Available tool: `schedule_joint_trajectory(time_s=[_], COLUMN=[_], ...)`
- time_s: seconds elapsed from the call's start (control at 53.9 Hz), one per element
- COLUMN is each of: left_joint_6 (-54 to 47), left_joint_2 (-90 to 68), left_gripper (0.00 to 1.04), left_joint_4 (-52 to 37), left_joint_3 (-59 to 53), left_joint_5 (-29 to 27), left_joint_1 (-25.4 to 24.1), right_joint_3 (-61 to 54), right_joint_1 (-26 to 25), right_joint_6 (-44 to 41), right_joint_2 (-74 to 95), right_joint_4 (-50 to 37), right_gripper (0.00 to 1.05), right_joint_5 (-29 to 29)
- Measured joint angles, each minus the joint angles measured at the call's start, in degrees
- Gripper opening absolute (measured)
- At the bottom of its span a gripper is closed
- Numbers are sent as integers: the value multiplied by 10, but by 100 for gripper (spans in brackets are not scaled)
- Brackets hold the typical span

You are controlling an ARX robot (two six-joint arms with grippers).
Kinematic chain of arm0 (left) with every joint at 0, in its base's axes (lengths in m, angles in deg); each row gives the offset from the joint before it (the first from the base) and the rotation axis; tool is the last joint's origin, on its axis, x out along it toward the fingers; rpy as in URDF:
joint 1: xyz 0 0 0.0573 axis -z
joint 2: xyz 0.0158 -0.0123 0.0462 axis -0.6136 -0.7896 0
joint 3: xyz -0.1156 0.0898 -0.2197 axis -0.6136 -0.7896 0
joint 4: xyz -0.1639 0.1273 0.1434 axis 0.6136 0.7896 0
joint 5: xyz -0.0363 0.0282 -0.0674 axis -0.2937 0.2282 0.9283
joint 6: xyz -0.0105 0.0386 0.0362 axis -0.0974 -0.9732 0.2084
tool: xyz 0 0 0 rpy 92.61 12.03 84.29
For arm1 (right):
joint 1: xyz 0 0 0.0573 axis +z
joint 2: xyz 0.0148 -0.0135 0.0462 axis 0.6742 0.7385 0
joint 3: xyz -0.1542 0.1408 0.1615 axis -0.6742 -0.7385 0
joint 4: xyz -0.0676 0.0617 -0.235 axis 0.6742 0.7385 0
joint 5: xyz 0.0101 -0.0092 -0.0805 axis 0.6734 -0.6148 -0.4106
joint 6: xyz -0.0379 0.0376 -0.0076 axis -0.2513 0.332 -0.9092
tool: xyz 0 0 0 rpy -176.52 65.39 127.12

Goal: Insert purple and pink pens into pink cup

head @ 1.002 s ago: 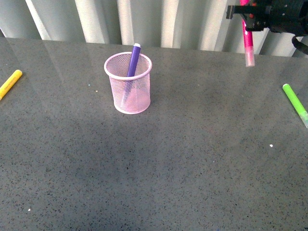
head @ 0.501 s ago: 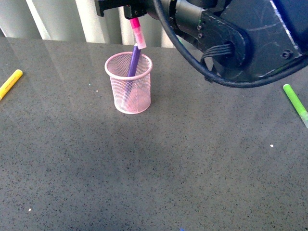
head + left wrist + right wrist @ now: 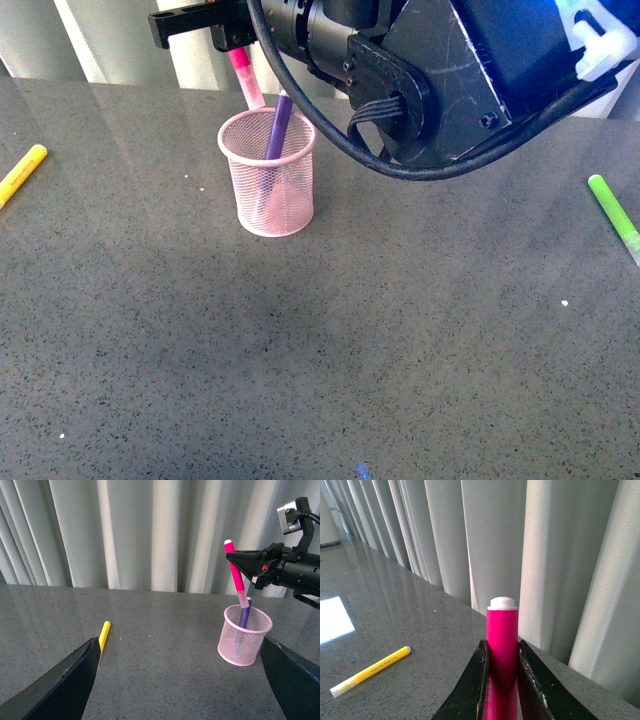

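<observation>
The pink cup (image 3: 267,172) stands on the grey table at back centre-left, with the purple pen (image 3: 278,127) leaning inside it. My right gripper (image 3: 232,30) is shut on the pink pen (image 3: 244,80) and holds it cap-down just above the cup's far-left rim. In the left wrist view the pink pen (image 3: 235,575) slants down into the cup's (image 3: 244,642) mouth beside the purple pen (image 3: 245,615). In the right wrist view the pink pen (image 3: 502,645) sits clamped between the two black fingers (image 3: 475,685). My left gripper (image 3: 182,680) is open and empty, well back from the cup.
A yellow marker (image 3: 20,173) lies at the table's left edge; it also shows in the left wrist view (image 3: 103,636) and the right wrist view (image 3: 370,671). A green marker (image 3: 613,215) lies at the right edge. Pale curtains hang behind the table.
My right arm has swung from the far right across to above the cup, carrying the pink pen. The pen has moved further left over the cup's far-left rim.
</observation>
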State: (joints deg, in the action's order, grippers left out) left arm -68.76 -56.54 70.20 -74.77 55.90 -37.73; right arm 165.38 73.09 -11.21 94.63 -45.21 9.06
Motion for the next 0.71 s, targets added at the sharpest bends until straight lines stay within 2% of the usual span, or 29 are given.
schedule_joint_trajectory(time_s=[0.538,0.705], left_joint_6=[0,0], left_joint_2=[0,0], left_gripper=[98,98], left_joint_4=[0,0], left_joint_3=[0,0], left_joint_5=[0,0], left_joint_1=[0,0], right_joint_3=[16,15], right_joint_1=[-2,-1], right_joint_6=[0,26], right_joint_2=[30,31], right_joint_4=[8,26], right_gripper=[12,44], right_joint_5=[3,-2])
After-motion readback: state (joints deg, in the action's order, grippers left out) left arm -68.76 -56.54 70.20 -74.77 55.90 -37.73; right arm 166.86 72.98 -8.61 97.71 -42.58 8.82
